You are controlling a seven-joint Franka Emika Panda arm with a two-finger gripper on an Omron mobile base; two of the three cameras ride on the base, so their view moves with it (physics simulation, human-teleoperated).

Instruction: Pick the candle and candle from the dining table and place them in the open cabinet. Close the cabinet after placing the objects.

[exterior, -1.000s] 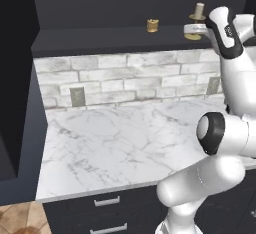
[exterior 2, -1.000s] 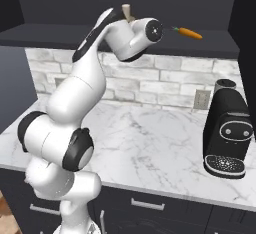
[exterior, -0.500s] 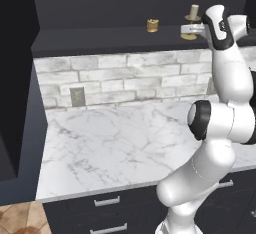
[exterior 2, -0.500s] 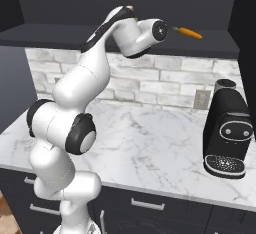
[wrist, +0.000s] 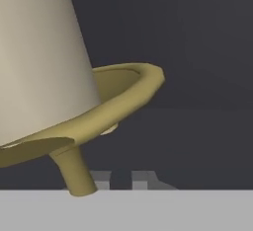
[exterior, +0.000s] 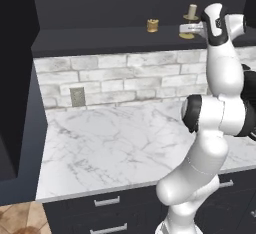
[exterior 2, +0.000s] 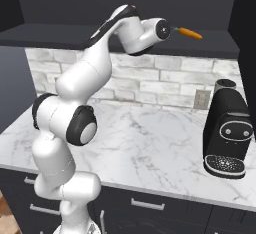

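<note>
Charcoal cabinet (exterior: 100, 38) shelf holds the squat golden-tan candle (exterior: 152, 25) a little right of the middle of the left base view, standing upright on its own, well apart from the arm. Further right on the same shelf is the cream candle on its brass candlestick (exterior: 189, 22), upright, with the gripper (exterior: 186, 28) reaching in at its base. From this view the white hand touches or overlaps the candlestick's foot, but whether the claw is spread or pinching the stem cannot be told. In the hand view the cream candle (wrist: 34, 52) and its brass drip dish loom very close, tilted across the picture with the slim stem running down to the bottom edge.

Compared with half a second ago, the wrist sits a little further left and the forearm more upright beneath it; the elbow joint has swung in over the marble counter (exterior: 125, 143). Only the squat candle stands where it stood before.

In the right base view the arm arches up from the lower left to the shelf, and an orange carrot (exterior 2: 189, 33) lies just right of the wrist. A black coffee machine (exterior 2: 227, 128) stands on the counter at the right, against the white brick wall (exterior 2: 150, 78).
</note>
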